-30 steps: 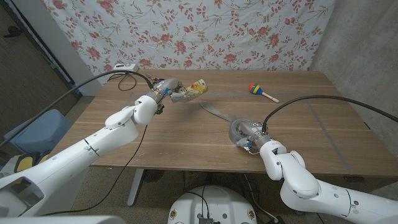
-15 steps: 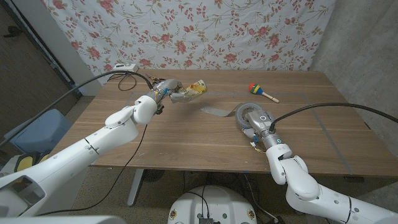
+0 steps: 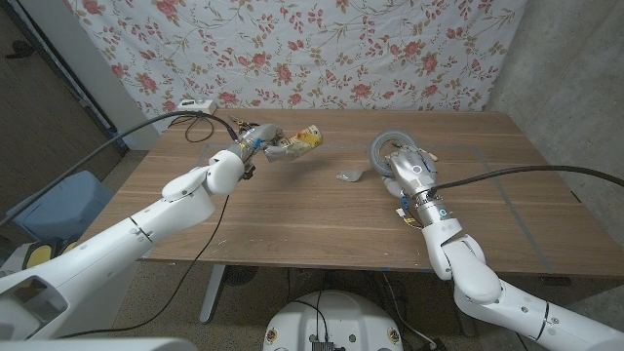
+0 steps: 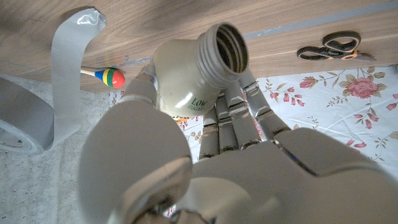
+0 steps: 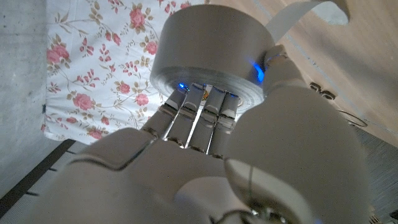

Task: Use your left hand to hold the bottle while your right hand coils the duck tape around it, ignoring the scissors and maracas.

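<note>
My left hand (image 3: 252, 146) grips a small cream bottle (image 3: 303, 138) above the table's back left part, its base tilted toward the middle. The left wrist view shows the bottle (image 4: 185, 84) with its mouth uncapped and my fingers (image 4: 239, 118) around its body. My right hand (image 3: 410, 170) holds the grey duct tape roll (image 3: 387, 148) up off the table, to the right of the bottle and apart from it. A loose tape tail (image 3: 349, 176) trails down from the roll to the wood. In the right wrist view the roll (image 5: 211, 50) sits against my fingers (image 5: 196, 121).
A striped maraca (image 4: 111, 76) lies on the table beyond the roll. Black-handled scissors (image 4: 333, 46) lie on the wood by the floral backdrop. A small white box (image 3: 195, 104) sits at the table's back left edge.
My right hand has lifted the tape roll off the table and carried it up and toward the far side, the tail trailing behind. The left hand and bottle have stayed put.
</note>
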